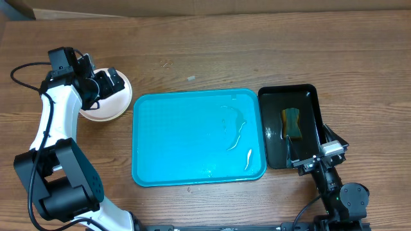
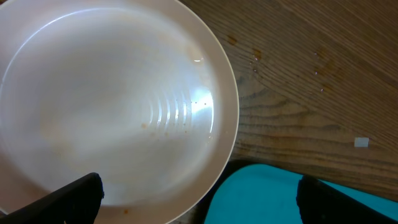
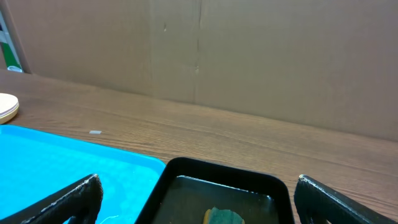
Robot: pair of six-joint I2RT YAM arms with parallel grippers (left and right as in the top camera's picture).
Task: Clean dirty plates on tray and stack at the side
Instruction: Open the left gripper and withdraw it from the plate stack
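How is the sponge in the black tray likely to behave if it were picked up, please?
The sponge lies in what looks like liquid in the black tray, so it is probably soaked, heavier than when dry, and likely to drip. Its waisted, soft-looking shape suggests that it would squash when gripped rather than stay stiff.

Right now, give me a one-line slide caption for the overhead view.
Left gripper open over the plate stack beside the wet turquoise tray; sponge sits in the black tray.
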